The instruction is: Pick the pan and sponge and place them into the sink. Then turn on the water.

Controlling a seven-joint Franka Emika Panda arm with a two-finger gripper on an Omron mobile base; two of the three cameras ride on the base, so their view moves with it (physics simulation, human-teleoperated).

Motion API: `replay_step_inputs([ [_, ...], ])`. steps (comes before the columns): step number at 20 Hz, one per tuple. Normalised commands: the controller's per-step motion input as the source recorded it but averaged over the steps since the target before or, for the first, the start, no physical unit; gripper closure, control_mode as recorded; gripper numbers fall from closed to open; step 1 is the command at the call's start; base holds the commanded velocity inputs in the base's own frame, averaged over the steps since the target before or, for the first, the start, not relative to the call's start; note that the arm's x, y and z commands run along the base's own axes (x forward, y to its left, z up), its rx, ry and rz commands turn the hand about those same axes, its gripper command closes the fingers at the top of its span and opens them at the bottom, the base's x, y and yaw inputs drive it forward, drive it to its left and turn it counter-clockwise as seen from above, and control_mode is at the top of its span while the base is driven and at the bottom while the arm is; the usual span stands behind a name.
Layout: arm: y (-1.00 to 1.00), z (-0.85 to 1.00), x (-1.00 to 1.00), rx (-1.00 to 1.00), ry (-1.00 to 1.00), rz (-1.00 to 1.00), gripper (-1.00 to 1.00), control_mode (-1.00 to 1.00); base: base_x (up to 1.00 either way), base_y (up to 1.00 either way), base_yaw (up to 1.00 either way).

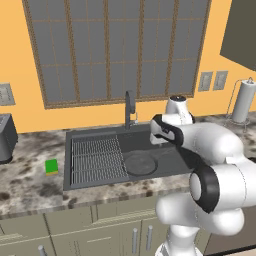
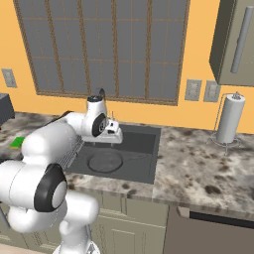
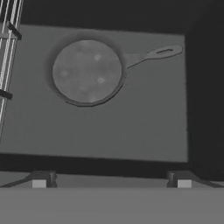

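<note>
Your pan [image 3: 87, 72] already lies flat in the sink [image 1: 170, 162], right of the rack; your hand [image 3: 111, 181] hangs above it, spread and empty; the sponge [image 1: 51, 166] sits on the worktop [image 1: 30, 185], left of the basin; reaching across, you could clip the faucet [image 1: 129, 109].

Base views flank sink [image 1: 100, 135]; hand view overhead.

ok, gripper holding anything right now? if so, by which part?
Nothing held. In the hand view the gripper is open, fingertips apart with bare sink floor between them. The pan lies free in the basin, the sponge on the counter.
</note>
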Motion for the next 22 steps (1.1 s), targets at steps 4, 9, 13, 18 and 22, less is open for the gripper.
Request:
replay_step_inputs([
  [4, 0.62, 0.23, -0.05, 0.0, 0.11, 0.0, -1.0, -1.0, 0.0, 0.0, 0.0],
  [9, 0.62, 0.16, -0.03, -0.01, 0.11, 0.0, -1.0, -1.0, 0.0, 0.0, 0.0],
  [13, 0.62, 0.0, -0.09, -0.02, 0.03, 0.0, -1.0, -1.0, 0.0, 0.0, 0.0],
  [18, 0.62, -0.03, -0.12, -0.03, -0.04, 0.0, -1.0, -1.0, 0.0, 0.0, 0.0],
  [22, 0.62, -0.05, -0.1, -0.01, -0.07, 0.02, -1.0, -1.0, 0.0, 0.0, 0.0],
])
